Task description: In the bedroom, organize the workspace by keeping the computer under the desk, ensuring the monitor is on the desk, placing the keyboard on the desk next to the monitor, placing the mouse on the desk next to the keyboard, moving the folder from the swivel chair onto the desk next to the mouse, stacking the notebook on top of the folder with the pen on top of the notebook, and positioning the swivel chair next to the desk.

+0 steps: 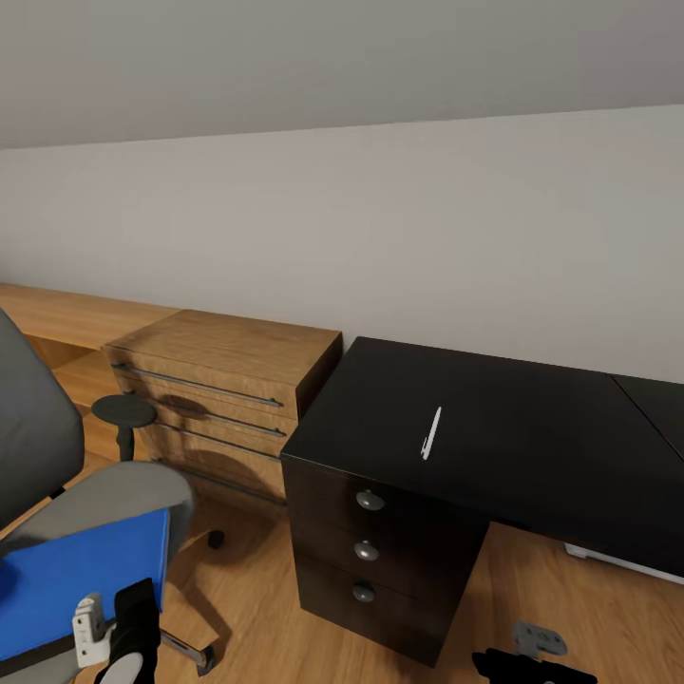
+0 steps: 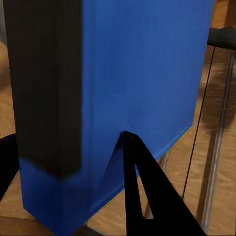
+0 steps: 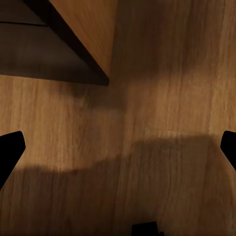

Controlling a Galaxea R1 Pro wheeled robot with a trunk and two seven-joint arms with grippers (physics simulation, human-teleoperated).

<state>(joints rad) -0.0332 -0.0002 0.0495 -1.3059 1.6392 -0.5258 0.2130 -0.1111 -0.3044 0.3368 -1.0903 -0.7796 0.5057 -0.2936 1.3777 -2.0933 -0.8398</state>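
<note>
At far left, the swivel chair [image 1: 38, 446] stands beside the left gripper [image 1: 119, 632], which appears clamped on one blue folder [image 1: 81, 570]; the wrist view shows a finger [image 2: 147, 191] pressed against the cover, the opposite finger largely hidden. One wooden dresser [image 1: 223, 380] follows. The desk [image 1: 494, 437] carries one pen [image 1: 431, 433] above three drawer knobs [image 1: 370, 500]. The folder is best kept level and carried clear of the pen. The right gripper [image 3: 118, 147] hangs spread and empty over floor.
</note>
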